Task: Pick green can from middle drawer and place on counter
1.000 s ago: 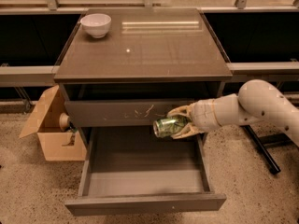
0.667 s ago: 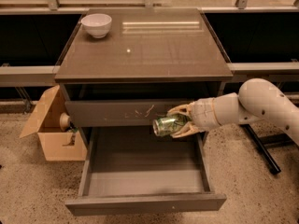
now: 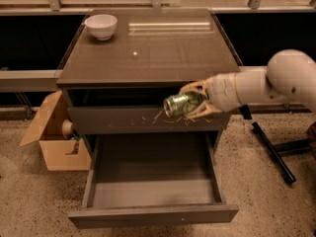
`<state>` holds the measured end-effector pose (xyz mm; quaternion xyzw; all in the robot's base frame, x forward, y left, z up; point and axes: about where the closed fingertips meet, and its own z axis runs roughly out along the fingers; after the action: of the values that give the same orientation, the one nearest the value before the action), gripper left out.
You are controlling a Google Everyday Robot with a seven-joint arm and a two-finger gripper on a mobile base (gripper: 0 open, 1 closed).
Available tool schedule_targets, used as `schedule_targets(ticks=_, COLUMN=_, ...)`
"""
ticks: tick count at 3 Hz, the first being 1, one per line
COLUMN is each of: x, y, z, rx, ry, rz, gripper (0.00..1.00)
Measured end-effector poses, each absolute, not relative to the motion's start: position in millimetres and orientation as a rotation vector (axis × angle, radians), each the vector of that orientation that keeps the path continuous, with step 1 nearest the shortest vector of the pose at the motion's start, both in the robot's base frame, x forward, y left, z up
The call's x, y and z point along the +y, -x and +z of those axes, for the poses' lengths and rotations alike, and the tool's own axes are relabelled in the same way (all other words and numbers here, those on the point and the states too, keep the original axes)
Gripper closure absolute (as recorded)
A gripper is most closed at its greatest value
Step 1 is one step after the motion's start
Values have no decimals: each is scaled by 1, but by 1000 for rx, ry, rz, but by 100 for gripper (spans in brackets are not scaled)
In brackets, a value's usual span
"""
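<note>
My gripper [image 3: 193, 102] is shut on the green can [image 3: 180, 104], which lies sideways with its silvery end facing left. It hangs in front of the scratched upper drawer front [image 3: 123, 120], just below the counter's front edge and above the open middle drawer [image 3: 153, 191]. The drawer is pulled far out and its flat grey floor is bare. The counter [image 3: 158, 48] is a glossy dark top slab. My white arm [image 3: 266, 85] reaches in from the right.
A white bowl [image 3: 101, 26] stands on the counter's back left corner. An open cardboard box [image 3: 57, 139] sits on the floor left of the cabinet. A black bar [image 3: 271, 149] lies on the floor at the right. A railing runs behind.
The gripper with the green can has risen a little, from the lower part of the scratched drawer front towards the counter's edge. The drawer has not moved.
</note>
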<state>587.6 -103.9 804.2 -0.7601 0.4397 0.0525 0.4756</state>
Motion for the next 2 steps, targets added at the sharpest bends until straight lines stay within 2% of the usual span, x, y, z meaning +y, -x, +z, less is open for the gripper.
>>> schedule_targets(ticks=1, x=-107, y=-616, z=866, rx=983, ry=1842, rz=32, gripper=100)
schedule_targets(ticks=2, x=-100, y=-673, z=910, rx=955, ry=1815, rz=-19, gripper=100)
